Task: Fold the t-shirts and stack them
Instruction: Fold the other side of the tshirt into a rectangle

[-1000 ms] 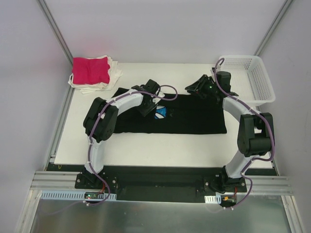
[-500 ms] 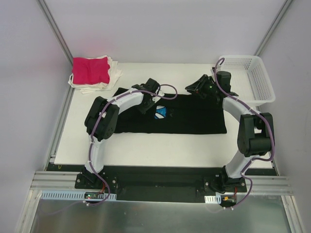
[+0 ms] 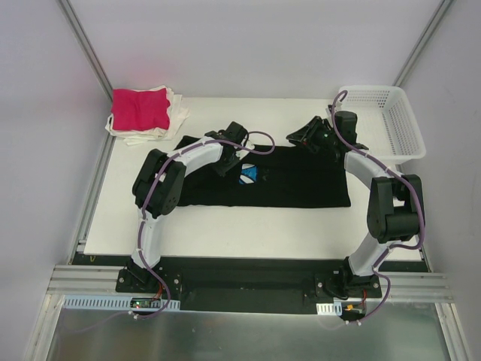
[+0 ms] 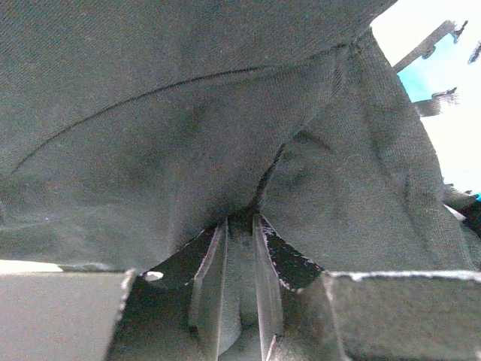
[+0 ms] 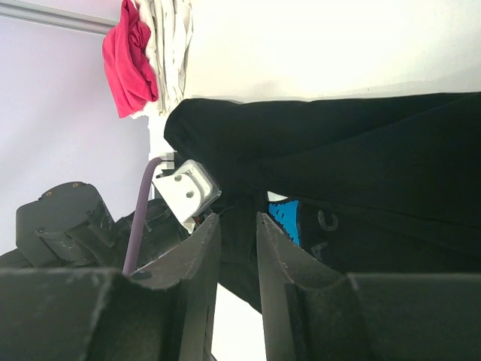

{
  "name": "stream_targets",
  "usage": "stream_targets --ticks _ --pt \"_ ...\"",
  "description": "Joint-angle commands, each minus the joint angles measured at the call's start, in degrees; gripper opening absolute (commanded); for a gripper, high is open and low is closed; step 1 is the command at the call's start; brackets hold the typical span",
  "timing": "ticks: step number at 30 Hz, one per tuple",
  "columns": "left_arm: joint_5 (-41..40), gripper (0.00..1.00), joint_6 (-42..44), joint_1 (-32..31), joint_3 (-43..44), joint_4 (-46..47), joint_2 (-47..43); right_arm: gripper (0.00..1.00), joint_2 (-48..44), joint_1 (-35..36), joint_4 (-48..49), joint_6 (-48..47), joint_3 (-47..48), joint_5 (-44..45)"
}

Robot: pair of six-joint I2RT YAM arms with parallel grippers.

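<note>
The only writing in view is on the black t-shirt [image 3: 301,184]: beside its blue print [image 3: 248,175] the right wrist camera catches a few pale letters [image 5: 327,220], one shaped like a C, the others too cut off to read; no brand or label shows on the arms or elsewhere. The black t-shirt lies in a wide flat band across the middle of the table [image 3: 225,226], with its near edge straight and parallel to the table's front; a broad strip of bare white table lies between that edge and the arm bases, and a wider strip lies to its left. The magenta t-shirt [image 3: 140,110] sits on top of the white t-shirts [image 3: 179,113] in the far left corner, just beside the black shirt's far left corner; the white mesh basket [image 3: 412,143] stands in the far right corner, apart from the cloth. The left gripper [image 4: 240,219] is clamped on the black t-shirt, cloth puckering into its fingertips near the print; the right gripper [image 5: 237,219] hovers at the shirt's far edge, its fingers [image 5: 203,248] a narrow slit apart, and whether they pinch cloth cannot be told.
</note>
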Motion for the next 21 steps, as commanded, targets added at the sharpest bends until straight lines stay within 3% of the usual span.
stream_targets --ticks 1,8,14,21 --pt "-1.12 0.2 0.21 0.63 -0.36 -0.75 -0.01 0.28 -1.34 -0.3 2.82 0.38 0.15 -0.74" --pt "-0.95 0.2 -0.32 0.54 -1.6 -0.75 -0.62 0.29 -1.16 -0.21 3.0 0.56 0.06 -0.83" --pt "-1.12 0.0 -0.41 0.63 -0.63 -0.75 0.6 0.29 -0.81 -0.3 3.18 0.82 0.06 -0.74" --pt "-2.09 0.0 -0.58 0.45 0.95 -0.84 -0.44 0.29 -0.81 -0.21 3.09 0.82 0.15 -0.56"
